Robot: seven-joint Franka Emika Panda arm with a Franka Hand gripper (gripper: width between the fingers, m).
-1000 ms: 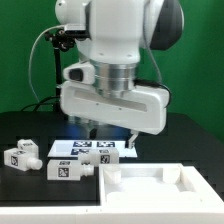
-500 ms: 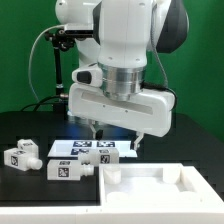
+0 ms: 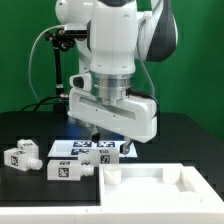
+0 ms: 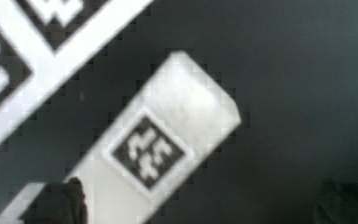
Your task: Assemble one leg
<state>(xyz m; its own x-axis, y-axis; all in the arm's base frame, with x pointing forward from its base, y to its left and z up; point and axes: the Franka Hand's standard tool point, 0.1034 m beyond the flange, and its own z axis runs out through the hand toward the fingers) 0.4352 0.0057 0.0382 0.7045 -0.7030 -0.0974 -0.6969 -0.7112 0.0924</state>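
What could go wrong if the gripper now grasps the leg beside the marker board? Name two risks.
1. The leg lies slanted between the fingers of the open gripper, nearer one finger, so closing might twist or shove it.
2. The marker board lies close by; a finger might catch its edge.

The marker board (image 3: pixel 63 147) lies near a white panel (image 3: pixel 170 196).

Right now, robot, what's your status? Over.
Gripper open, over the leg. Leg lying flat by the marker board, not gripped. Nothing blocking it.
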